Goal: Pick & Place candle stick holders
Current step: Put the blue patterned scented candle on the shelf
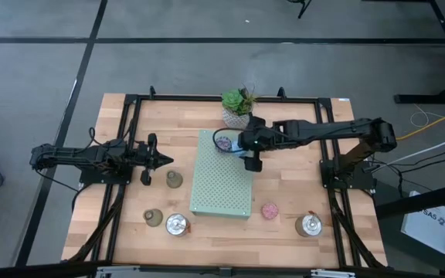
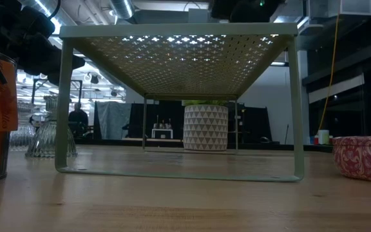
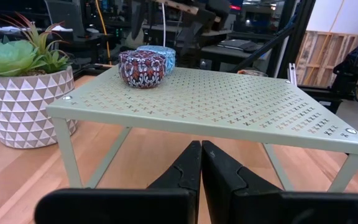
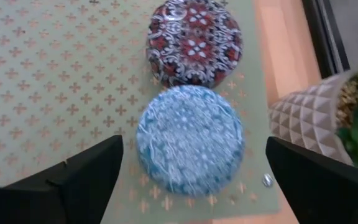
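Note:
A pale green perforated rack (image 1: 221, 184) stands mid-table. On its far right corner rest a purple patterned holder (image 4: 194, 42) and a blue holder (image 4: 190, 138), side by side on their bases. My right gripper (image 4: 194, 152) hovers open above the blue holder, one finger on each side of it, touching neither holder. My left gripper (image 3: 201, 168) is shut and empty, level, at the table's left (image 1: 164, 160). On the tabletop sit two olive holders (image 1: 174, 180) (image 1: 154, 217), two silver ones (image 1: 177, 225) (image 1: 310, 225) and a pink one (image 1: 270, 210).
A green succulent in a white patterned pot (image 1: 238, 108) stands just beyond the rack's far edge, close to the right gripper. A black frame (image 1: 130, 100) borders the wooden table. Bare rack surface lies toward the near side (image 1: 221, 197).

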`<action>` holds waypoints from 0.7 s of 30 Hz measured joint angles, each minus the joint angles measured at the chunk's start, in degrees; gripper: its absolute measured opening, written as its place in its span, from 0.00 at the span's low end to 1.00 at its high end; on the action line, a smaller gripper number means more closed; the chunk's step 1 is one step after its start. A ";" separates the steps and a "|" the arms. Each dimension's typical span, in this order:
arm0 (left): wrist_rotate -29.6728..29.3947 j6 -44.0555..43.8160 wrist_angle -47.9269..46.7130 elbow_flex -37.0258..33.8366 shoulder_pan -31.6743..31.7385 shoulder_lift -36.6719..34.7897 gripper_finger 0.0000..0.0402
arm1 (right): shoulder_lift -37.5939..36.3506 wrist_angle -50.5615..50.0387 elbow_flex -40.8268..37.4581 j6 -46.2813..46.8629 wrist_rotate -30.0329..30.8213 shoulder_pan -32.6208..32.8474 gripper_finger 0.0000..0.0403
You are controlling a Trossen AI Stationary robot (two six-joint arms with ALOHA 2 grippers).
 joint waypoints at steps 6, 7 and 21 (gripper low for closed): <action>0.00 0.00 0.00 0.00 0.01 0.00 0.02 | -0.03 -8.15 4.13 3.24 -4.06 0.04 0.99; -0.02 0.00 0.00 0.00 -0.01 0.00 0.02 | -0.04 -9.10 4.28 3.93 -4.48 0.05 0.99; 0.00 0.00 0.00 0.00 0.01 -0.01 0.02 | -0.02 -19.25 4.28 16.70 -6.48 3.98 0.99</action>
